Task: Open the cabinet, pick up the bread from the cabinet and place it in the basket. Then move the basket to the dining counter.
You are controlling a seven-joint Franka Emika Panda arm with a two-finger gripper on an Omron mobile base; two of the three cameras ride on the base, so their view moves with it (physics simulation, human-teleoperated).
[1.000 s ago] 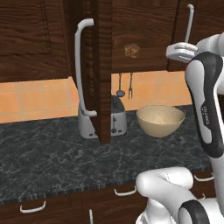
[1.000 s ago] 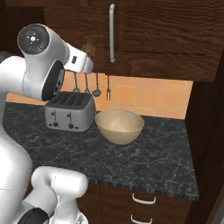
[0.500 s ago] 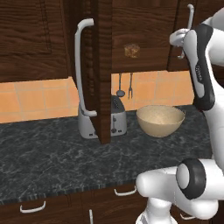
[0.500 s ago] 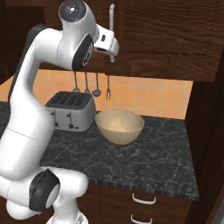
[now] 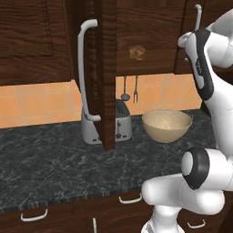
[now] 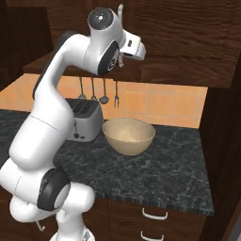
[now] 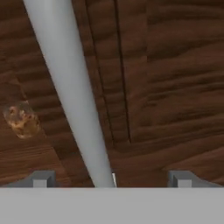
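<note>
Across the earlier pictures to now the arm has unfolded upward. In the right base view its upper joint began low at the left edge beside the toaster [image 6: 84,119], rose to the top of the frame, and now stands right of that, above the basket [image 6: 128,135]. The hand has advanced toward the closed right door of the cabinet [image 6: 188,42], and the gripper [image 7: 111,177] now straddles that door's silver bar handle [image 7: 72,96], fingers spread on either side. In the left base view the forearm has swung from upright to leaning up toward that handle [image 5: 197,14].
</note>
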